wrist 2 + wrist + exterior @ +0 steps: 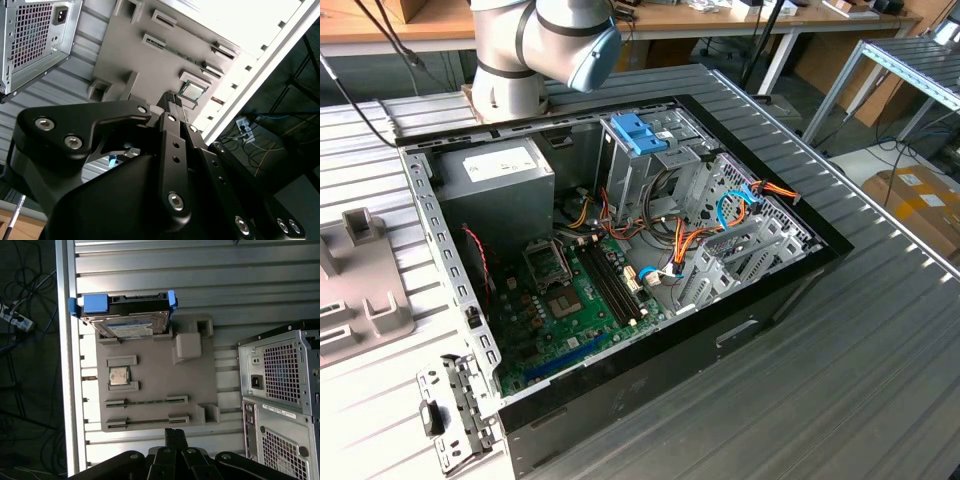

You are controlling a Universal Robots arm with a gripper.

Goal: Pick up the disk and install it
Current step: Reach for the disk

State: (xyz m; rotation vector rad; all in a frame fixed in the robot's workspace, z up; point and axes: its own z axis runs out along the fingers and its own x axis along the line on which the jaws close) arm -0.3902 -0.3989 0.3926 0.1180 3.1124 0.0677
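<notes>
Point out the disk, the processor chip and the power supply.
disk [129, 328]: first wrist view, on its label.
processor chip [119, 375]: first wrist view, its middle.
power supply [500, 164]: exterior view, its white sticker.

This is a robotics lab or workshop. A robot arm [545, 45] stands on a ribbed aluminium tabletop [880, 330], which also carries an open PC case [650, 400] and a grey fixture tray [155, 380]. Wooden benches [720, 20] stand behind, cardboard boxes [920, 195] sit on the floor, and a power strip [15, 320] lies among loose cables [30, 275].
</notes>
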